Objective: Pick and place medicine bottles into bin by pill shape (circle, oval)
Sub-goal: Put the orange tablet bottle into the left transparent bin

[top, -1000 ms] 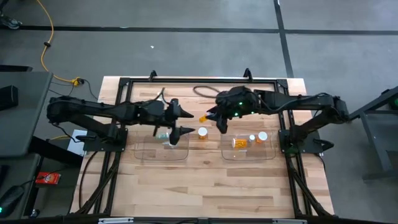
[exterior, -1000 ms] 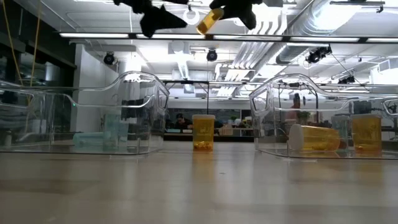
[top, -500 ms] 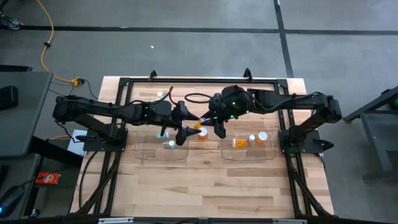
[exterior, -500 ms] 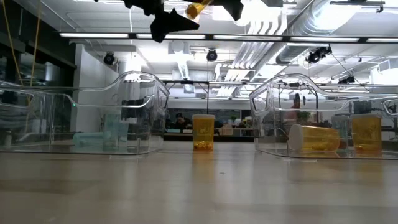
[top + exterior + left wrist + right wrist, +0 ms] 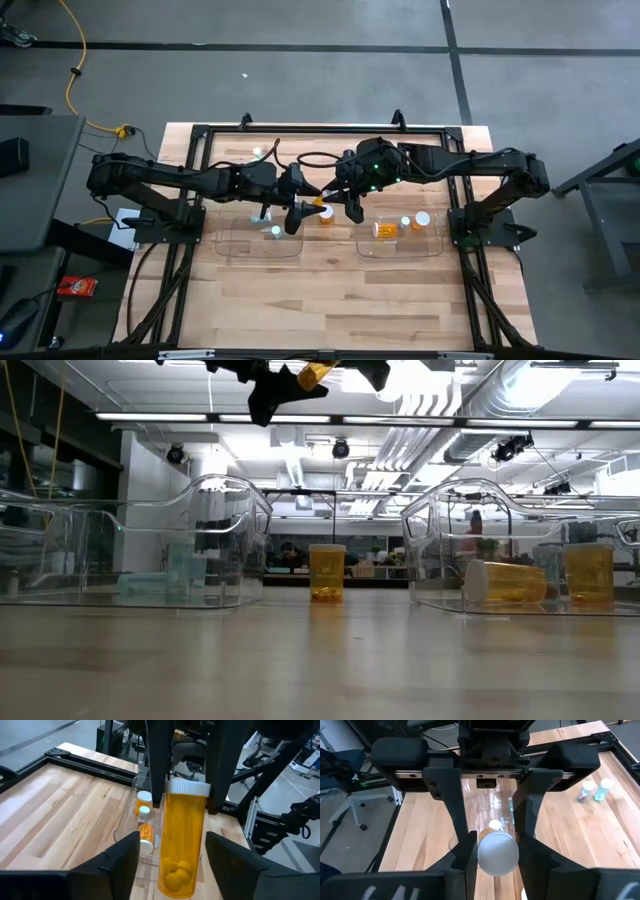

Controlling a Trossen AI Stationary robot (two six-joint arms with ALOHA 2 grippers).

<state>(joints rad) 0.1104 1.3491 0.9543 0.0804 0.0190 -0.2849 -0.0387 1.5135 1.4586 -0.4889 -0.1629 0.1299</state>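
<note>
Above the table's centre, the right gripper (image 5: 340, 198) pinches an amber pill bottle (image 5: 183, 845) at its white cap (image 5: 497, 853), round pills visible at its base; the left gripper (image 5: 300, 201), jaws spread either side of the bottle's body, is not seen touching it; at 6 o'clock of the pair, another amber bottle (image 5: 327, 572) stands on the wood between two clear bins (image 5: 232, 510); the left bin's pale bottles (image 5: 180, 572) are hard to make out; the right bin (image 5: 470, 500) holds amber ones (image 5: 590, 573).
</note>
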